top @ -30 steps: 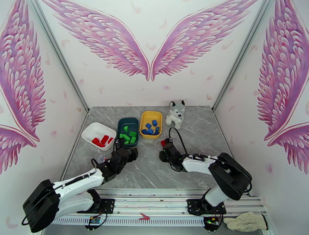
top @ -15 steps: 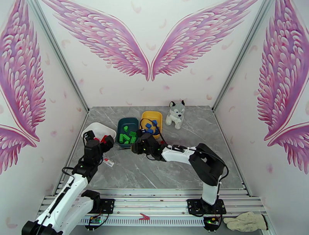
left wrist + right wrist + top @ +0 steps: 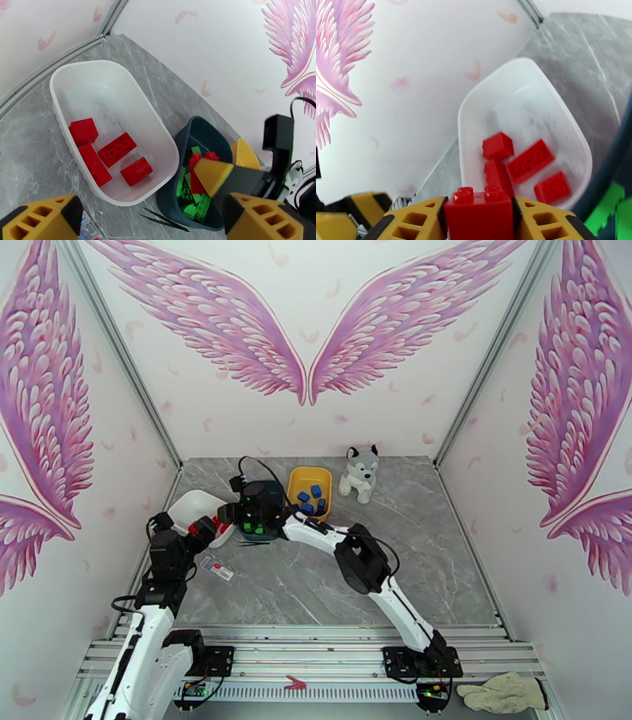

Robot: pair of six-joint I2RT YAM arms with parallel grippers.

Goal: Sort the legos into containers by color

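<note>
— Nearest first: how are the left fingers?
— The left fingers [image 3: 152,207] stand wide apart with nothing in them, above the bench by its left edge, near the white tray [image 3: 102,89].
— And the right fingers?
— The right fingers [image 3: 479,223] are closed on a red lego [image 3: 478,207], over the teal tray [image 3: 199,125], just beside the white one.
— The trays?
— Four red legos [image 3: 117,144] lie in the white tray and green legos [image 3: 197,205] in the teal. Blue legos [image 3: 314,491] lie in the yellow tray [image 3: 304,474], farther back.

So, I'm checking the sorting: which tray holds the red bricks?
The white tray, leftmost of the three, with four red bricks inside; the teal tray holds green ones, the yellow tray blue.
</note>
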